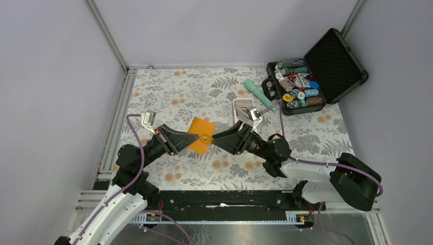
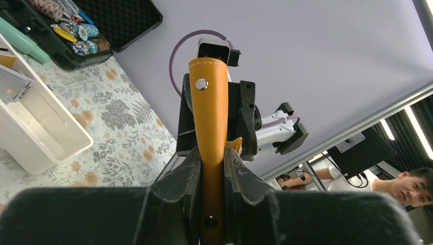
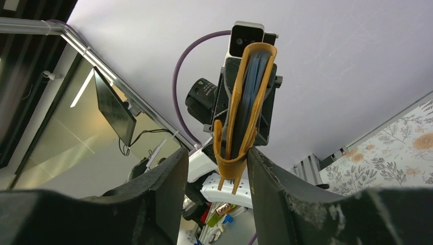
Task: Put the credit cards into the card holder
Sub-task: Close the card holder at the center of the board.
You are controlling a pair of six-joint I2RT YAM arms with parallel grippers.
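Note:
The orange card holder (image 1: 200,135) is held in the air between the two arms. My left gripper (image 1: 189,139) is shut on its spine edge; in the left wrist view the holder (image 2: 210,102) stands edge-on between the jaws of that gripper (image 2: 212,153). My right gripper (image 1: 218,139) is open, with its jaws on either side of the holder's snap-tab edge. In the right wrist view the holder (image 3: 247,97) shows light blue pockets just past that gripper (image 3: 217,159). Tan and grey credit cards (image 1: 245,104) lie in the white tray (image 1: 238,116).
An open black case (image 1: 334,61) of poker chips (image 1: 298,87) sits at the back right. A teal flashlight (image 1: 259,93) lies between it and the tray. The tray also shows in the left wrist view (image 2: 46,135). The table carries a floral cloth (image 1: 178,92).

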